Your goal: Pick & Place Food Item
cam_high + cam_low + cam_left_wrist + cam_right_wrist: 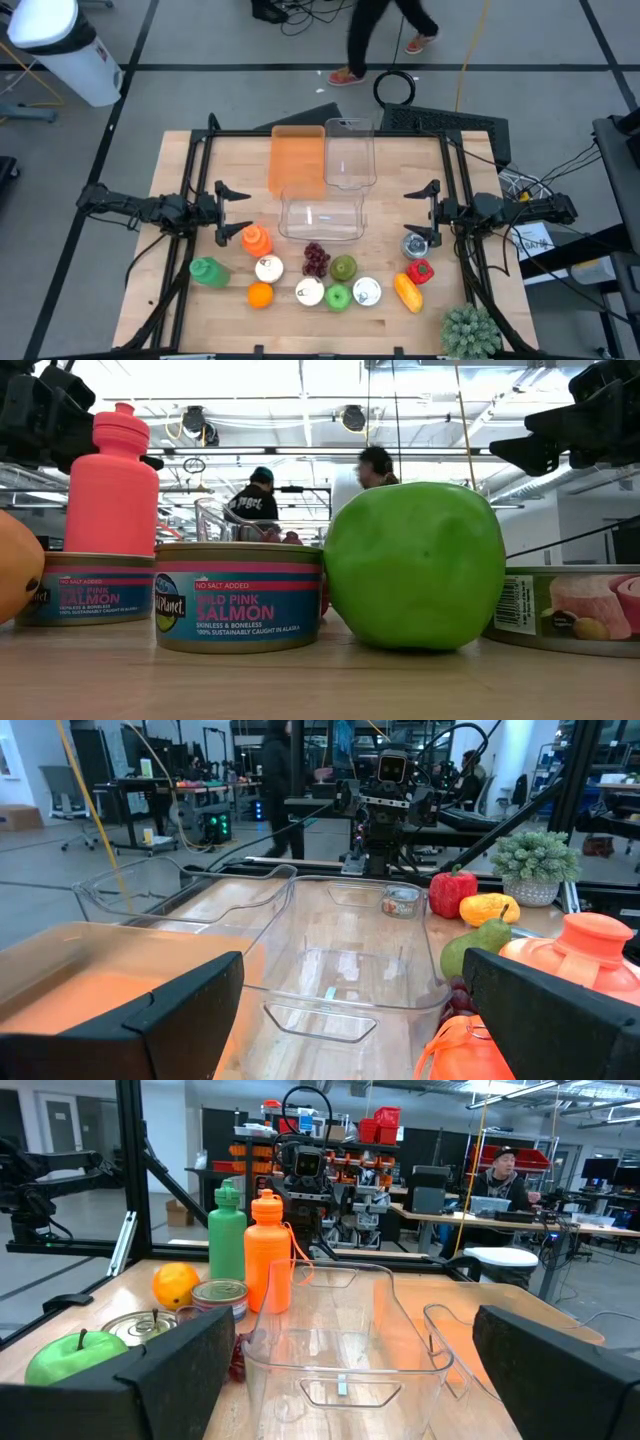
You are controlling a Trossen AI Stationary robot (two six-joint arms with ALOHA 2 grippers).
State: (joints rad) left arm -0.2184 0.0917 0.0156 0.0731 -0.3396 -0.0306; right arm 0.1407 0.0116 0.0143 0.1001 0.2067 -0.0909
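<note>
Overhead, left gripper (238, 212) and right gripper (418, 206) hang wide open, empty, flanking the clear bin (320, 215). Food lies just below both; a can sits nearest the right. Right wrist: bin (335, 1342) straight ahead.

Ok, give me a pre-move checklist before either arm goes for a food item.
1. Left gripper open and holding nothing: ok.
2. Right gripper open and holding nothing: ok.
3. Clear bin between the two grippers, nothing inside it: ok.
4. Food within the table's near rows: grapes, green apple, orange, red pepper all lying free: ok.
5. Path down to the grapes: the orange bottle and cans stand close around them: not ok, tight.
6. Person walking on the floor beyond the table's far edge, away from the arms: ok.
</note>
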